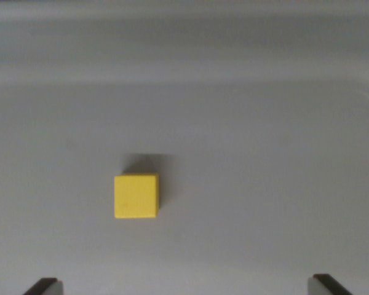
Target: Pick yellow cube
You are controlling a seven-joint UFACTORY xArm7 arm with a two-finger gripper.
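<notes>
A small yellow cube rests on a pale grey surface, a little left of the wrist view's middle. Only the two dark fingertips of my gripper show, at the bottom left and bottom right corners of the view. They stand wide apart with nothing between them, so the gripper is open. The cube lies above the fingertips in the picture, nearer the left one, and touches neither.
The grey surface looks like the floor of a shallow bin, with a curved rim or wall running across the upper part of the view. Bare floor surrounds the cube on all sides.
</notes>
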